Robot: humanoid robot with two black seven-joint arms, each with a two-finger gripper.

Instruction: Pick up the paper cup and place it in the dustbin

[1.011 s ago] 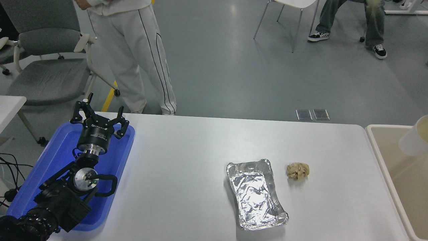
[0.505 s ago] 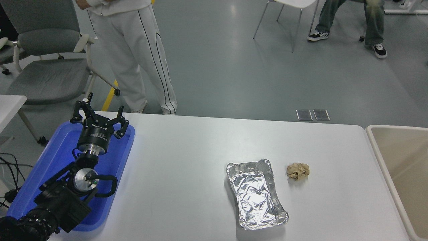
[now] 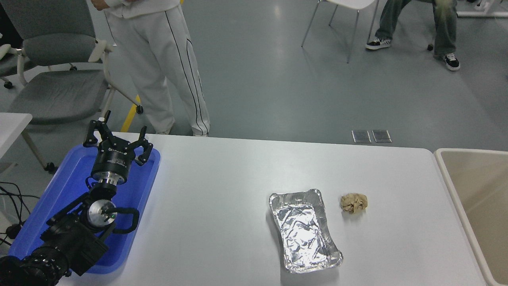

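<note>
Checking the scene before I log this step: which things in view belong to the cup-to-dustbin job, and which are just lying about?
Belongs to the job:
- dustbin, at the table's right end
- paper cup: not in view

Just lying about:
- foil tray, mid-table
- crumpled paper ball, right of it
- blue tray, under the parked left gripper
- a person standing beyond the table

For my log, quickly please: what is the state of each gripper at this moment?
Left gripper: open, holding nothing, parked over the blue tray.
Right gripper: not in view, so its state cannot be told.
</note>
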